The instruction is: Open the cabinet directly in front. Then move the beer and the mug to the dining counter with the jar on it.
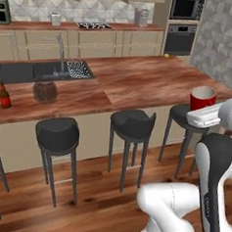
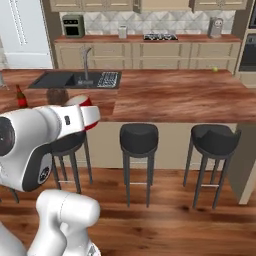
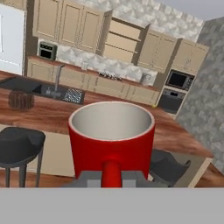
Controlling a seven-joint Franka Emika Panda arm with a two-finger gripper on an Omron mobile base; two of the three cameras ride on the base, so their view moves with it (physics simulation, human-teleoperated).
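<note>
My gripper (image 3: 112, 176) is shut on the handle of the red mug (image 3: 112, 138), which it holds upright in the air on the stool side of the dining counter (image 3: 48, 116). The mug (image 1: 202, 98) appears near the counter's right end, and its rim (image 2: 80, 101) peeks over my arm. On the dining counter (image 1: 139, 85), near its front edge on the left, the beer (image 1: 4, 96) stands next to the brownish jar (image 1: 45, 91). From the right base view the beer (image 2: 21, 97) and jar (image 2: 57, 96) stand at the left. The cabinet (image 3: 124, 43) on the far wall shows bare shelves.
Several dark stools (image 1: 132, 125) line the counter's near side. A dark sink (image 1: 37, 71) with a curved tap (image 1: 61, 53) is set into the counter. A hob (image 1: 93, 25) and built-in ovens (image 1: 182, 24) are at the back. A grey stone wall (image 1: 223, 42) closes off the right.
</note>
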